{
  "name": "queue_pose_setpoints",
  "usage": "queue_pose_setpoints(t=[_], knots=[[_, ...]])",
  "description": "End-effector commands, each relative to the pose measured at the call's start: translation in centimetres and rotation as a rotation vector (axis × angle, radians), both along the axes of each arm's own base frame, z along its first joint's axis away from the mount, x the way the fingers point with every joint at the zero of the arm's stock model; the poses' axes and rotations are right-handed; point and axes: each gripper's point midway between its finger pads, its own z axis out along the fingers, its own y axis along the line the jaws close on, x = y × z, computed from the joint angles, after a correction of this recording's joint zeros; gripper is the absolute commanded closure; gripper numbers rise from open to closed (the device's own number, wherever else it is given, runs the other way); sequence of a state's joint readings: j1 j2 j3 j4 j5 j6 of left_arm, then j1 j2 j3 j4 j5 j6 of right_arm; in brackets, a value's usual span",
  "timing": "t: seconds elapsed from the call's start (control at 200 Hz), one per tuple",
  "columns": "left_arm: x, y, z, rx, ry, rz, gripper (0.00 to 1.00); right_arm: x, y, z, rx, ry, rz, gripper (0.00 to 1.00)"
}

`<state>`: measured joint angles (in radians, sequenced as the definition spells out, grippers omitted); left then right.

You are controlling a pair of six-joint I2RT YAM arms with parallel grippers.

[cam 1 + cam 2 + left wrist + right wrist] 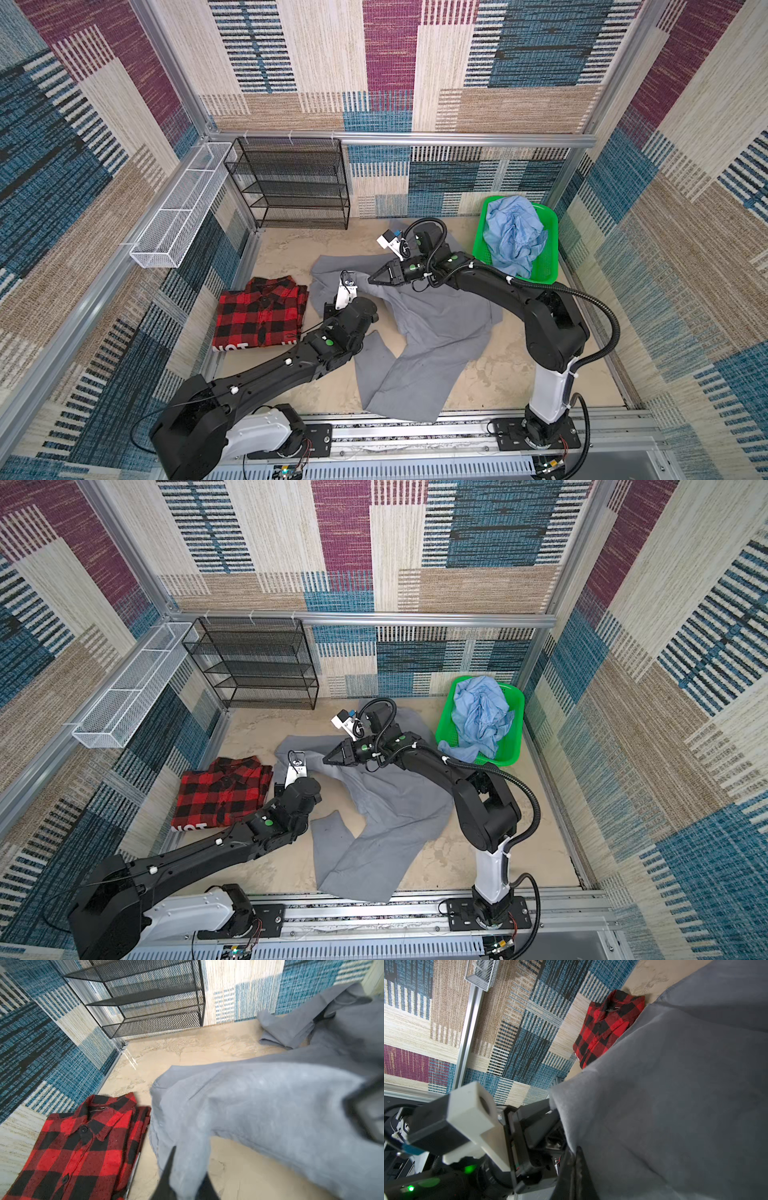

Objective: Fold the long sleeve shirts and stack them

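the left gripper (188, 1169) is clenched on a fold of the plain grey long sleeve shirt (440, 332). the right gripper (372, 281) pinches the same shirt farther back. the shirt sprawls rumpled across the middle of the beige tabletop (519, 374). a folded red-and-black plaid shirt (259, 316) lies just to its left, and a crumpled light blue shirt (513, 237) fills the green plastic mesh basket (550, 249).

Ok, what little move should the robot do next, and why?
Probably lift both tools a little and ease them apart. The left tool and right tool are each shut on the grey shirt, which lies twisted and rumpled on the table, so it likely needs stretching flat before any fold.
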<state>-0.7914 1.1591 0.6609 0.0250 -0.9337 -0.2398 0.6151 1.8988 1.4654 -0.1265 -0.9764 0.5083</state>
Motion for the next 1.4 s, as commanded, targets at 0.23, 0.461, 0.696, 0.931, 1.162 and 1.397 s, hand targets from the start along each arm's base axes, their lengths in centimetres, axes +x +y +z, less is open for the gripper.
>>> queue_pose_setpoints(t=[0.23, 0.461, 0.696, 0.931, 1.162, 1.397], knots=[[-4.6, 2.1, 4.2, -0.197, 0.082, -0.069, 1.00, -1.1, 1.3, -2.0, -0.043, -0.013, 0.019, 1.00], [-9.8, 6.2, 2.9, -0.327, 0.186, -0.007, 1.00, -6.3, 5.0, -7.7, -0.147, 0.007, 0.080, 0.93], [-11.8, 8.3, -1.3, -0.368, 0.238, 0.083, 1.00, -5.9, 1.1, -6.9, -0.252, -0.126, -0.104, 0.52], [-11.6, 8.1, -1.9, -0.399, 0.202, 0.069, 1.00, -12.5, -4.0, -5.2, -0.376, -0.291, -0.126, 0.37], [-11.0, 7.2, -2.8, -0.387, 0.230, 0.060, 1.00, -23.9, -4.3, -11.5, -0.545, -0.337, 0.038, 0.35], [-11.9, 8.0, -3.5, -0.408, 0.235, 0.071, 1.00, -26.7, -2.6, -17.3, -0.812, -0.488, 0.091, 0.36]])
